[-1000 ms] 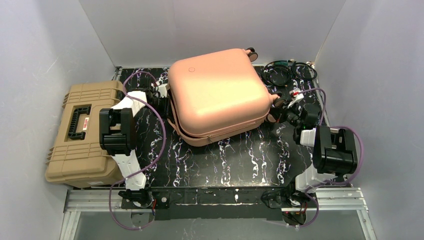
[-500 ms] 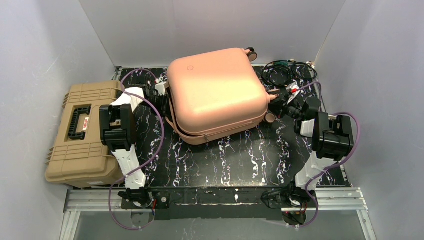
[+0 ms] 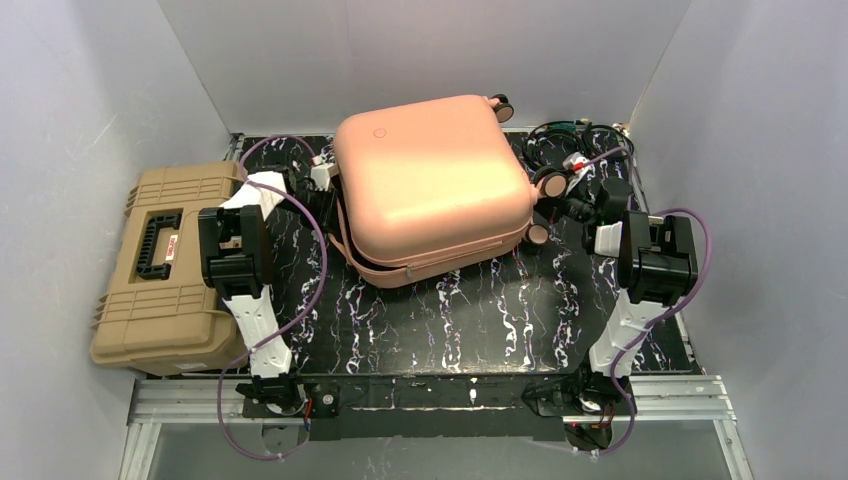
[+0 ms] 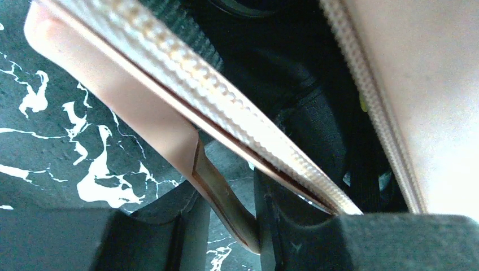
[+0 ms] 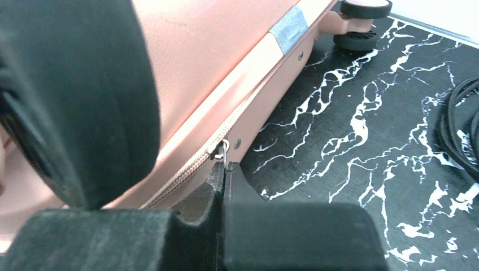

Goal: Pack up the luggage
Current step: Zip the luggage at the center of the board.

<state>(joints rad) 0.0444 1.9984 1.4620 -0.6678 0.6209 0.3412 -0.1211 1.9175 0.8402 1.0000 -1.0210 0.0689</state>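
The luggage (image 3: 430, 185), a peach-pink hard-shell suitcase, lies flat at the back middle of the table. Its two halves are together, and its zip shows in the right wrist view (image 5: 186, 169). My right gripper (image 3: 553, 200) is at its right side, near a wheel. Its fingertips (image 5: 224, 169) are shut on the metal zipper pull (image 5: 225, 153). My left gripper (image 3: 328, 200) is at the suitcase's left side, where the shells gape and black lining (image 4: 294, 73) shows. Its fingers (image 4: 226, 189) stand apart, and a peach edge strip (image 4: 217, 186) of the suitcase slants between them.
A tan ribbed toolbox (image 3: 160, 265) with a black handle sits at the left, beside the left arm. Coiled black cables (image 3: 575, 145) lie at the back right, just beyond the right gripper. Grey walls close the back and both sides.
My right gripper has moved toward the back along the suitcase's right side, still shut on the zipper pull. The suitcase has shifted slightly left. The left gripper has barely moved.
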